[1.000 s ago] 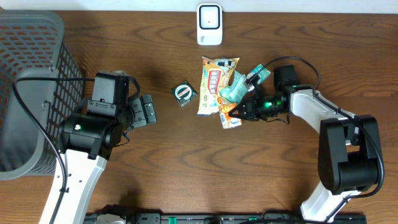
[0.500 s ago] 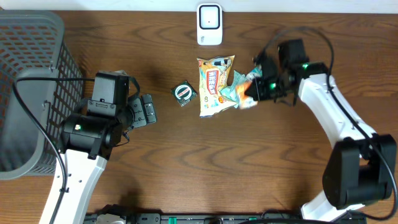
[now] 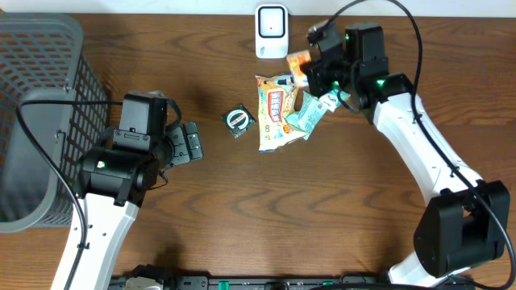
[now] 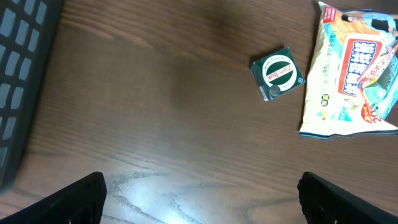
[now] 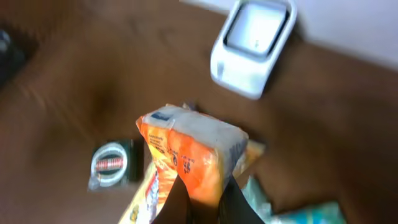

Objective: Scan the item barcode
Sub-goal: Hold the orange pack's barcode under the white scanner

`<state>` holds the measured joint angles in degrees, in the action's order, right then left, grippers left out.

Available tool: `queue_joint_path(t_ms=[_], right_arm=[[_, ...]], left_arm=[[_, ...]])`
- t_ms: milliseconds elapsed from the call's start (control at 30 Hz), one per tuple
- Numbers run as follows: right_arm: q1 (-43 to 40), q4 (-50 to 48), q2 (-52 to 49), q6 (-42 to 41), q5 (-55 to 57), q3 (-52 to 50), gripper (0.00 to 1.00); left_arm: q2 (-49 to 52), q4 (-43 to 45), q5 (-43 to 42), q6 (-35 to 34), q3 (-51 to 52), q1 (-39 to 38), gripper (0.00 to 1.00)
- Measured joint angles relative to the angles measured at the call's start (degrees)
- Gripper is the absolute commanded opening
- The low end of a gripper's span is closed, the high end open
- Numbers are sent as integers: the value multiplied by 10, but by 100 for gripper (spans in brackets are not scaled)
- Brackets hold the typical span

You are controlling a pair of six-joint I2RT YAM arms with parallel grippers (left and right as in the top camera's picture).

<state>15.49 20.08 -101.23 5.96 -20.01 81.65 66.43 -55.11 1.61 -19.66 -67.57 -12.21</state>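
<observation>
At the far left stands a grey mesh basket (image 3: pixel 40 97). Just to the right of it, the left tool (image 3: pixel 192 142) hangs above the bench (image 3: pixel 339 209) with its jaws spread wide and nothing between them. Near the middle a small green packet (image 3: pixel 239 121) lies flat. Beside it on the right lies a yellow snack bag (image 3: pixel 278 113), and a teal packet (image 3: pixel 310 113) lies partly on its right edge. The right tool (image 3: pixel 310 68) is closed tightly on the orange packet (image 5: pixel 193 152) and holds it above the bench, just right of the white scanner (image 3: pixel 272 32) at the far edge, not touching it.
</observation>
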Motion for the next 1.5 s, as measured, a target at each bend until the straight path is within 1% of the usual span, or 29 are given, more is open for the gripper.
queue_joint_path(t_ms=[133, 300, 467, 567, 767, 1000, 1100, 1167, 1200, 1233, 1367, 1433, 1500], right_arm=[[2, -36, 0, -7, 20, 0, 1], [2, -50, 0, -13, 34, 20, 1], [2, -56, -8, -13, 42, 97, 1], [2, -59, -26, -9, 45, 163, 1], [2, -52, -117, -7, 45, 303, 1], [2, -18, -268, 8, 49, 469, 1], [4, -15, -310, 43, 78, 504, 1], [11, -16, -331, 95, 122, 508, 1], [20, -25, -344, 146, 161, 513, 1], [22, -27, -346, 155, 168, 514, 1], [53, -52, -382, 282, 257, 518, 1], [71, -63, -403, 336, 296, 519, 1], [85, -68, -425, 372, 322, 519, 1]], left_arm=[[0, 0, 0, 0, 0, 0, 98], [0, 0, 0, 0, 0, 0, 98], [0, 0, 0, 0, 0, 0, 98], [0, 0, 0, 0, 0, 0, 98], [0, 0, 0, 0, 0, 0, 98], [1, 0, 0, 0, 0, 0, 98], [1, 0, 0, 0, 0, 0, 98], [1, 0, 0, 0, 0, 0, 98], [1, 0, 0, 0, 0, 0, 97], [1, 0, 0, 0, 0, 0, 98], [1, 0, 0, 0, 0, 0, 98], [1, 0, 0, 0, 0, 0, 98], [1, 0, 0, 0, 0, 0, 98]])
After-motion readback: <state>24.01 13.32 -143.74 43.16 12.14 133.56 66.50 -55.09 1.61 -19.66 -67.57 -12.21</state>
